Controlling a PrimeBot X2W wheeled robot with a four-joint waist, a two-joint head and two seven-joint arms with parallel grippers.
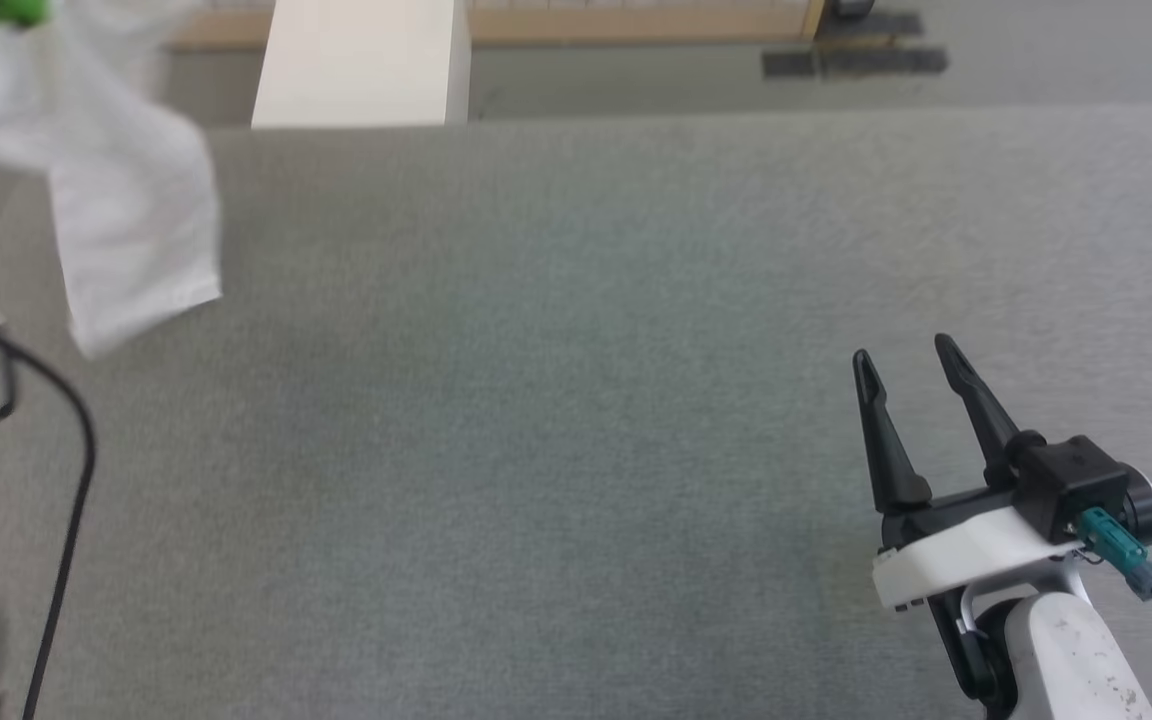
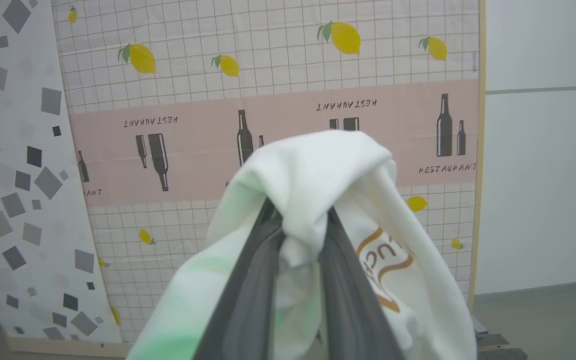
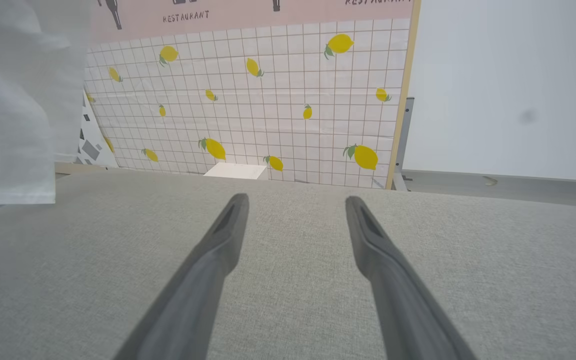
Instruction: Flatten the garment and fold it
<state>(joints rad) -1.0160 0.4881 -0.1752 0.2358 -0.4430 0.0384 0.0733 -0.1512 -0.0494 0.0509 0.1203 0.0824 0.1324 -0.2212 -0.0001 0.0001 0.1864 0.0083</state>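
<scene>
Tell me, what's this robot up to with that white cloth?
It is meant to flatten and fold a garment. At this moment its left gripper is shut on a bunch of the fabric and holds it up in the air, with the rest hanging down at the left above the grey surface. The right gripper is open, holds nothing and hovers over the bare surface. Nothing has been laid flat or folded yet.

- In your head view, the grey table top (image 1: 576,400) lies bare from centre out to 3 o'clock.
- The garment (image 1: 136,230) hangs at 10 o'clock, screening that corner.
- A white box (image 1: 361,60) stands at 11 o'clock, beyond the far edge.
- The right gripper (image 1: 901,348) occupies 4 o'clock.
</scene>
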